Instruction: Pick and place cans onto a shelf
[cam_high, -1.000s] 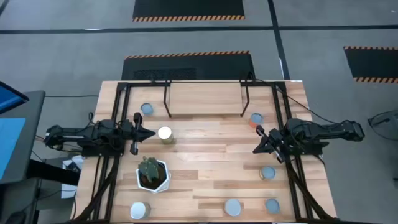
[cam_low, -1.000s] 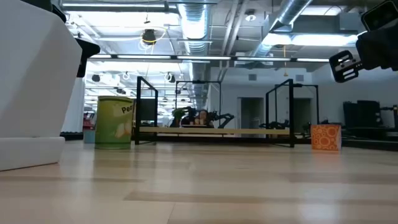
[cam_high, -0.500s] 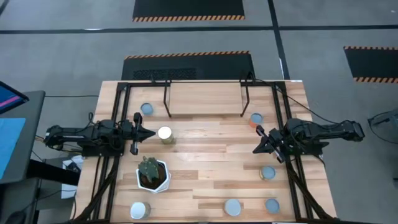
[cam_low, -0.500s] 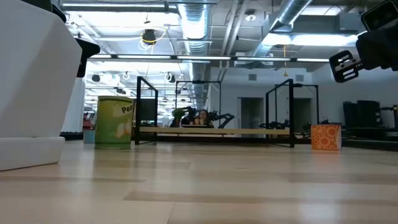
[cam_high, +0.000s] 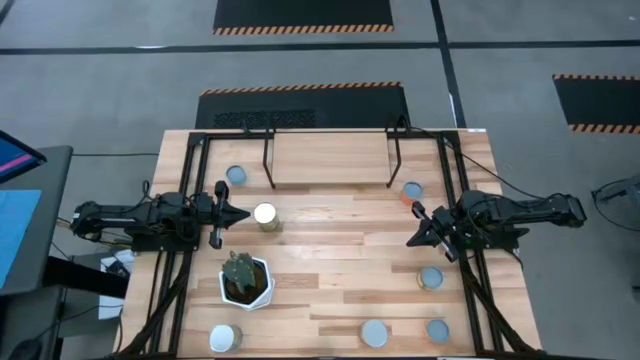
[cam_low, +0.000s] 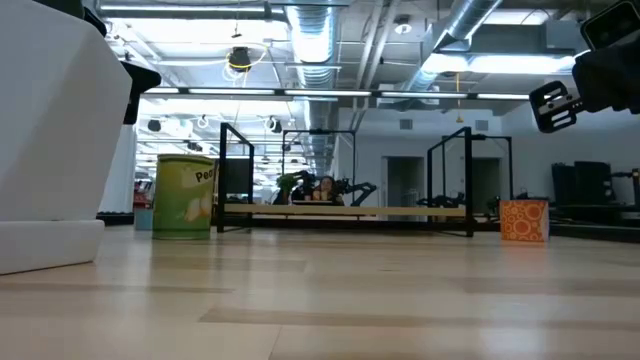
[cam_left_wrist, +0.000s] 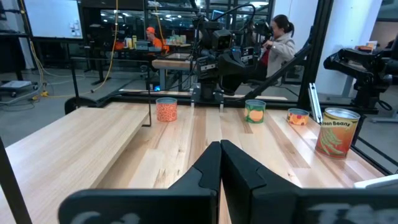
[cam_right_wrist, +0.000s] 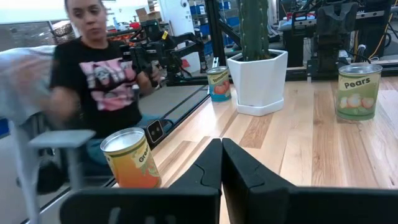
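Nothing is on the shelf (cam_high: 330, 158) yet, and the cans lie scattered on the counter (cam_high: 340, 270). Risk, as I judge it: the left hand (cam_high: 241, 215), fingers pressed together and empty, would topple the can (cam_high: 265, 215) just beside it unless it opens first. The right hand (cam_high: 412, 240) is likewise closed, holding nothing.

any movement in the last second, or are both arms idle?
Nothing visibly changed. The left hand stays shut beside the white-topped yellow-green tin, touching nothing; the right hand stays shut over bare table. The low light-wood shelf on black legs carries no cans, and the white hexagonal cactus pot has not shifted.
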